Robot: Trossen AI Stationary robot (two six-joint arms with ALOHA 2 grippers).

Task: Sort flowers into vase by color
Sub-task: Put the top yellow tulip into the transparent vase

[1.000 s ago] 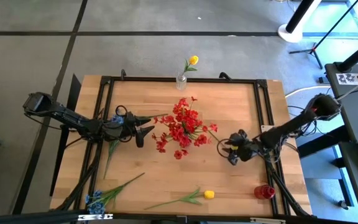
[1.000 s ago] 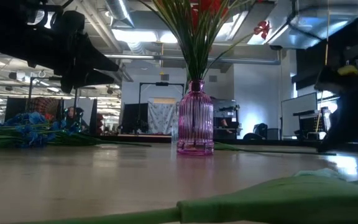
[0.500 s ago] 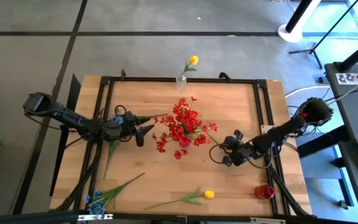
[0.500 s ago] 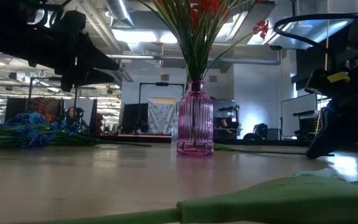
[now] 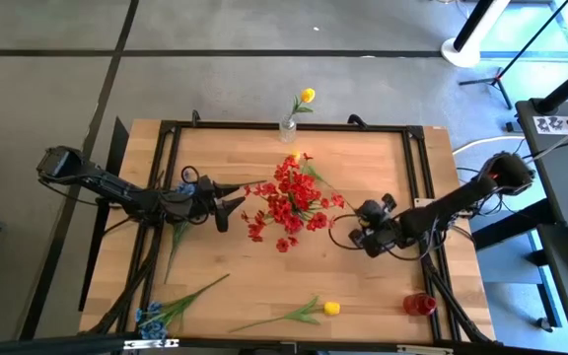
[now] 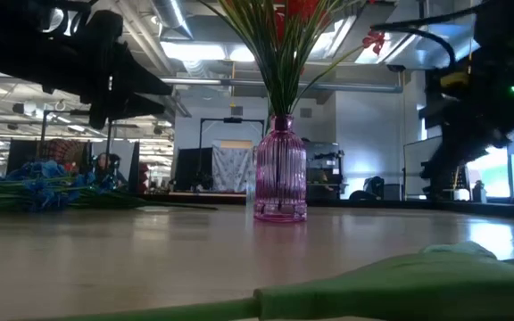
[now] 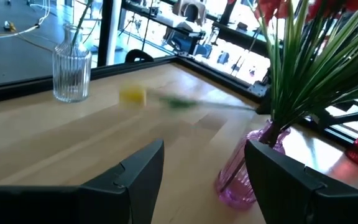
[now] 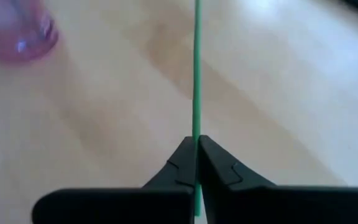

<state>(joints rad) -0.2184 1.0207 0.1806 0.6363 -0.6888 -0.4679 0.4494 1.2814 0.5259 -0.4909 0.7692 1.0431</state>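
Pinching a thin green stem (image 8: 196, 74) between closed jaws, right gripper (image 5: 371, 229) right of centre; light, springy, probably slippery. Left gripper (image 7: 204, 180) is part open.

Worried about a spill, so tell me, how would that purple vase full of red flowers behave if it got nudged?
The purple vase looks top-heavy: the red flowers spread far wider than its narrow base, so it may tip rather than slide. It looks like glass, so probably fragile.
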